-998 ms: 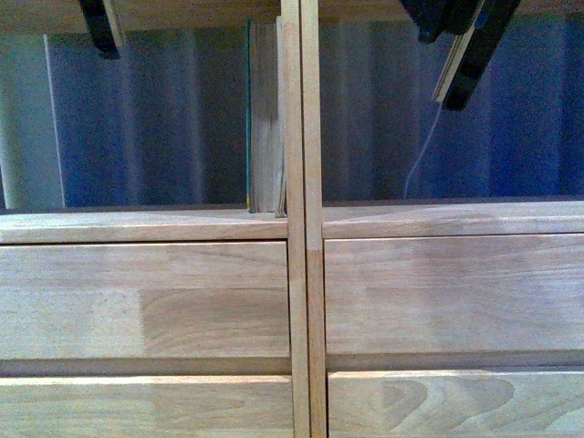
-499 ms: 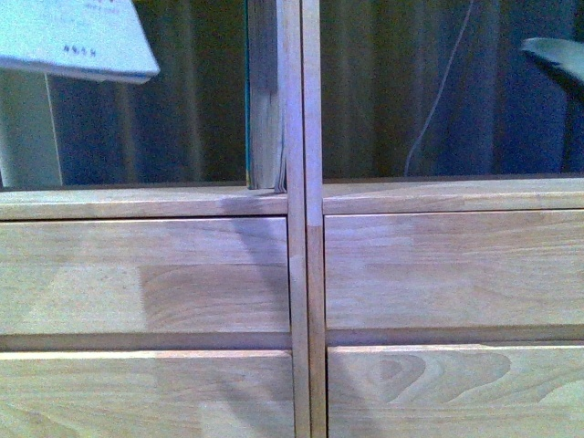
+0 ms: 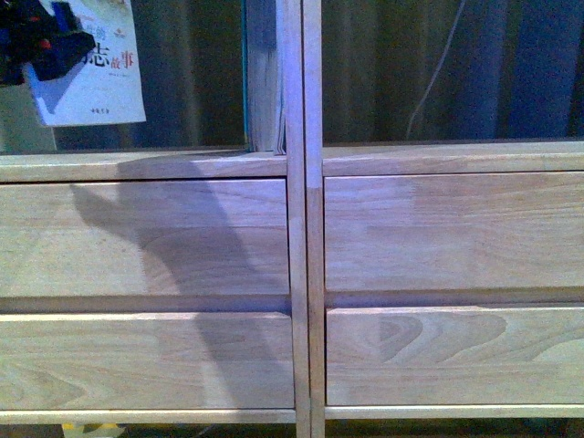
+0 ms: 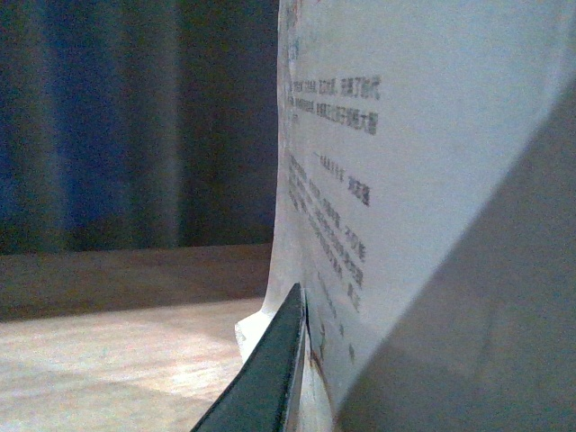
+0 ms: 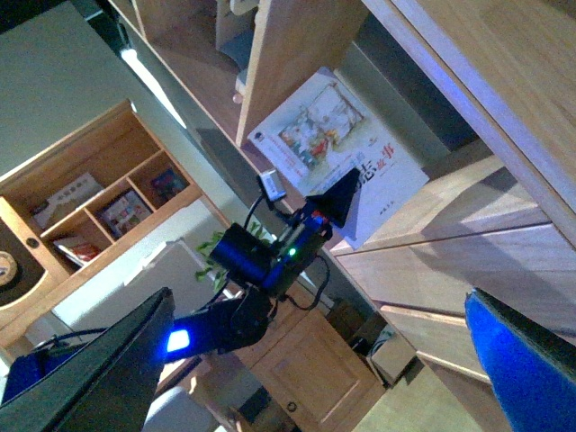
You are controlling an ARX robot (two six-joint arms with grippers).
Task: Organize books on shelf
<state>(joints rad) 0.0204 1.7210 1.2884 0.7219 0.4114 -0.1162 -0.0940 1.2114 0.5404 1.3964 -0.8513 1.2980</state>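
Left arm (image 5: 243,270) black, with looped cables, a blue light (image 5: 177,342), a green LED (image 5: 290,254).

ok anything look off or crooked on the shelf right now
Only the pale magazine: it hangs slightly tilted in the left gripper, in the left compartment of the shelf, not standing yet. The teal book stands upright against the centre divider. No damage shows.

Left claw (image 3: 36,41) pinching paperback (image 3: 102,89) (raised); right claw (image 5: 317,301) spread.
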